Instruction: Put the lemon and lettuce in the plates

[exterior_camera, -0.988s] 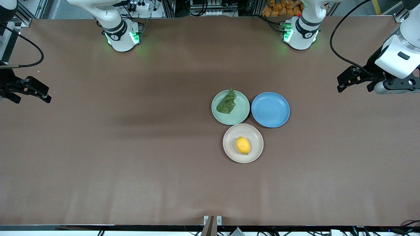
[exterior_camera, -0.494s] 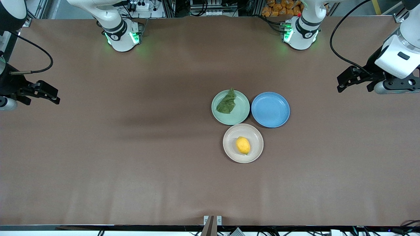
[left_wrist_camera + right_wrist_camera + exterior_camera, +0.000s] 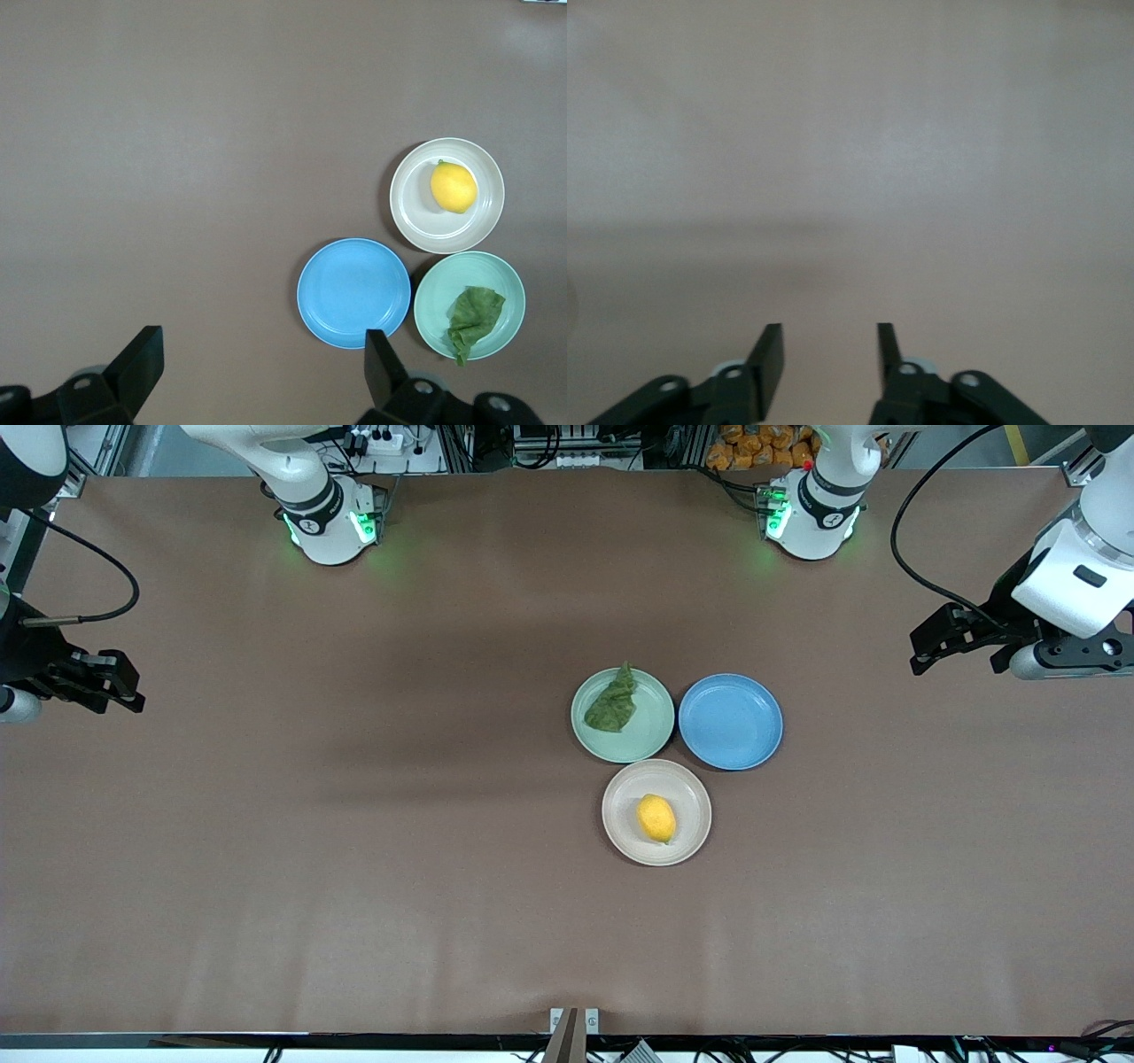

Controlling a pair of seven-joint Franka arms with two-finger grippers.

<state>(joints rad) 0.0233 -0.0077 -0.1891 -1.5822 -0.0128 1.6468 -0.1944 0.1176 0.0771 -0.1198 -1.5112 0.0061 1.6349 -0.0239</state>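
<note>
The lemon (image 3: 656, 817) lies in the beige-pink plate (image 3: 620, 790), the plate nearest the front camera. The lettuce (image 3: 612, 706) lies in the mint green plate (image 3: 653, 724), with its tip over the rim. The left wrist view also shows the lemon (image 3: 454, 187), the beige-pink plate (image 3: 413, 221), the lettuce (image 3: 473, 316) and the mint green plate (image 3: 507, 276). My left gripper (image 3: 921, 657) is open and empty, up over the left arm's end of the table (image 3: 261, 350). My right gripper (image 3: 126, 693) is open and empty over the right arm's end (image 3: 828, 350).
An empty blue plate (image 3: 730, 721) touches the mint green plate on the side toward the left arm's end; it also shows in the left wrist view (image 3: 353, 292). The three plates sit bunched together on the brown table (image 3: 354, 824).
My right gripper has shifted and turned slightly over its end of the table. The left arm, the plates, the lemon and the lettuce have not moved.
</note>
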